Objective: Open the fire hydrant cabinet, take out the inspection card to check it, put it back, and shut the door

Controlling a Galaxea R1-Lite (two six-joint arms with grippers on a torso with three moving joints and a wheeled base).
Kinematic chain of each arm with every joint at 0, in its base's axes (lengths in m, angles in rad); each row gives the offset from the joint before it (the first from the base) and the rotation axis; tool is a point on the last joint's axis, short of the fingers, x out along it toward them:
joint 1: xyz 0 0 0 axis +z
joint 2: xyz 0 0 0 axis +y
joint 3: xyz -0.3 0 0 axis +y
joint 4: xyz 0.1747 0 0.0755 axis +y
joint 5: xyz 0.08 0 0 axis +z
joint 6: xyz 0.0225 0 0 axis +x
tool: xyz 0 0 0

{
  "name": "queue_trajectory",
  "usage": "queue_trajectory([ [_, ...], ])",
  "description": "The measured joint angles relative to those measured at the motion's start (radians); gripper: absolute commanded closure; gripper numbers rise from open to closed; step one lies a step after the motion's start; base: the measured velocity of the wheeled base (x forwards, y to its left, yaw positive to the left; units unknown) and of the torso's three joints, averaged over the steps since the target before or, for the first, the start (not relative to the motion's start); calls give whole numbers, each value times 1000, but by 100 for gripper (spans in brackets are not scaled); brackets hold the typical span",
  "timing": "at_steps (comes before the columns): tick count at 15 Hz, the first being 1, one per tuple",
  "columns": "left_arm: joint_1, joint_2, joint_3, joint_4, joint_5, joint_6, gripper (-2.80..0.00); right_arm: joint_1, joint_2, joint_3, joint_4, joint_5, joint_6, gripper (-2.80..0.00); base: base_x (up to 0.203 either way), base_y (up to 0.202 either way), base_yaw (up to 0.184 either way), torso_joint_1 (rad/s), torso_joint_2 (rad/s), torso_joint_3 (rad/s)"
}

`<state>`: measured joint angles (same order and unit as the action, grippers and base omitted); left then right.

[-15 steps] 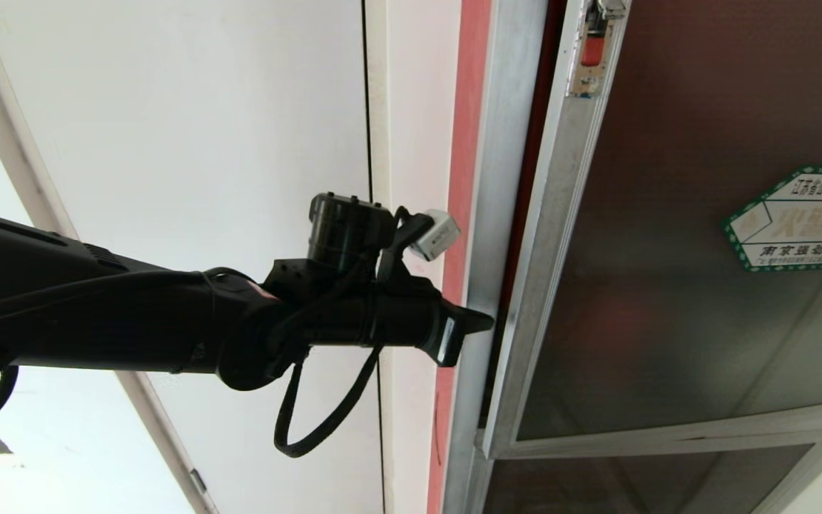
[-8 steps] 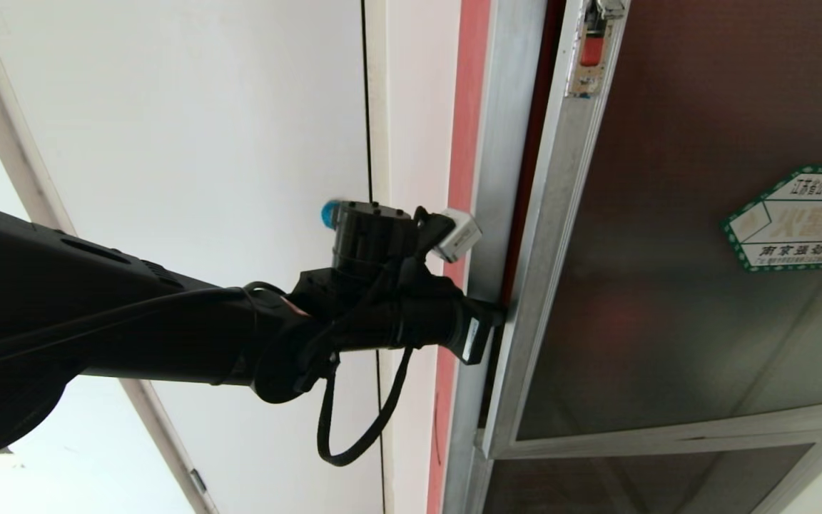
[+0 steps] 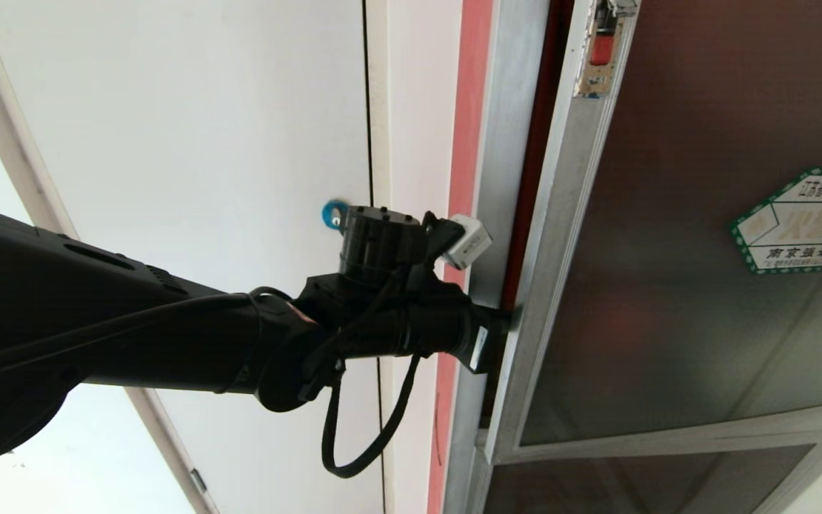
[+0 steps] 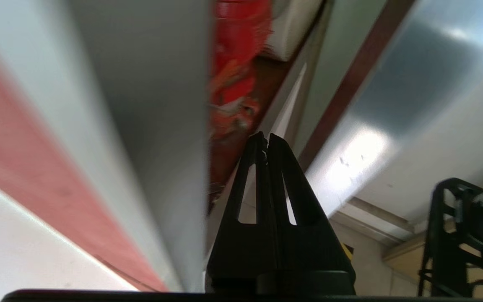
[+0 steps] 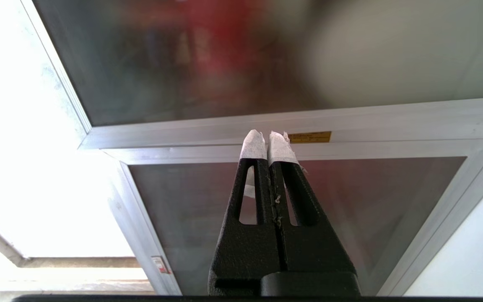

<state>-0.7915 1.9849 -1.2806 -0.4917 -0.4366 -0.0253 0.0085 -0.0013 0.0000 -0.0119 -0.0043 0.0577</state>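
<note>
Wedging its clenched tips behind the door edge, the left tool sits near a green-bordered Chinese sticker.

Over the last second the left hand has advanced from short of the fire hydrant cabinet into the gap at the door edge. The door has swung slightly wider. A blue round lock is now uncovered.
</note>
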Motion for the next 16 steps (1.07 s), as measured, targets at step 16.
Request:
queue_trajectory([
  [16,-205,-67,84,3,-4,-12,0,0,0,0,0,0,0,0,0,0,0,0,0,0],
])
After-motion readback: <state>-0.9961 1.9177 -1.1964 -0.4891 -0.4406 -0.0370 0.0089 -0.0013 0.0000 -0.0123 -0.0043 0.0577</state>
